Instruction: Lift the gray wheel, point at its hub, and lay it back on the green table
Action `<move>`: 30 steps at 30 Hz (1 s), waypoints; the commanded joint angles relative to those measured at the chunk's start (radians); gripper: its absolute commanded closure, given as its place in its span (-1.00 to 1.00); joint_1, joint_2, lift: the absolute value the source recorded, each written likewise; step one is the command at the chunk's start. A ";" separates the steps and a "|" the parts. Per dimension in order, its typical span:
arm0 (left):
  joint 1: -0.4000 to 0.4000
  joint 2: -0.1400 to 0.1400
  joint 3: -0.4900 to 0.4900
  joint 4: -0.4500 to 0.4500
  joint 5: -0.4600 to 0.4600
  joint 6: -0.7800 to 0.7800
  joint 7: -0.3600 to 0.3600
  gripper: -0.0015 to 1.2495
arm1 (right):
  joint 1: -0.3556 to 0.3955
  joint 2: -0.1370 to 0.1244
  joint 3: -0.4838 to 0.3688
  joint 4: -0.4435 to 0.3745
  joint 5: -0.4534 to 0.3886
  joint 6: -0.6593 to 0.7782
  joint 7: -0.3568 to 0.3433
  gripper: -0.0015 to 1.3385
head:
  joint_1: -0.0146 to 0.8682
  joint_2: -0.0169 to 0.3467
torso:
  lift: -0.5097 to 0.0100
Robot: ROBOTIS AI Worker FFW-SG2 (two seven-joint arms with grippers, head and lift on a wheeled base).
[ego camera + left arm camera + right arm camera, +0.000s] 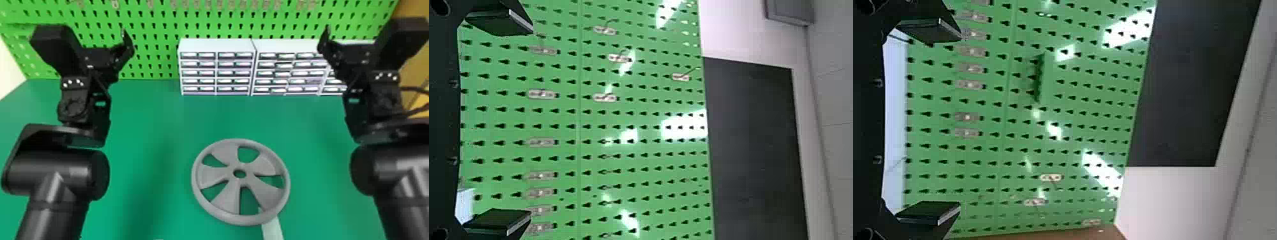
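Black fingers are standing wide apart on both the left gripper (531,121) and the right gripper (960,120), and neither pair is holding anything. Both are hanging beyond the gray wheel (200,194), one to its left and one to its right. That wheel is lying flat on the green table (153,127), a pale strip (272,228) running beneath its near side and showing past the rim, while the white drawer units (217,45) are standing behind it, in front of the pegboard (156,35). Lifting seems to be waiting to begin. With the rim sitting so low, fingers coming down steeply could be jamming against the tabletop or skidding over the rounded edge. Arms drawing back carelessly could be nudging the wheel sideways. A grip on one side alone would likely be leaving the far rim sagging, as would two sides rising unevenly; pointing one-handed at the hub (239,180) would be risking the same twist. Letting go while tilted could be dropping one edge hard.
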 commanded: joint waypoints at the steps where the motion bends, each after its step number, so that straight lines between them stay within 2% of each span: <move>1: 0.031 0.000 0.001 0.012 0.014 0.014 -0.002 -1.00 | 0.045 0.010 -0.009 0.001 -0.001 0.013 0.000 -0.83 | 0.60 -0.65 | 0.60; 5: 0.051 0.000 0.004 0.025 0.038 0.021 -0.002 -1.00 | 0.073 0.023 -0.023 0.003 -0.001 0.024 0.001 -0.83 | 0.60 -0.65 | 0.60; 15: 0.113 -0.006 0.014 0.035 0.037 0.028 -0.004 -1.00 | 0.142 0.028 -0.037 0.001 -0.018 0.029 0.001 -0.81 | 0.60 -0.65 | 0.60; 21: 0.159 -0.018 0.021 0.035 0.032 0.008 -0.004 -1.00 | 0.182 0.004 -0.020 -0.003 -0.029 0.039 0.001 -0.81 | 0.60 -0.65 | 0.60; 30: 0.220 -0.018 0.014 0.035 0.040 0.003 -0.004 -1.00 | 0.234 0.016 -0.028 -0.006 -0.029 0.041 0.001 -0.81 | 0.60 -0.65 | 0.60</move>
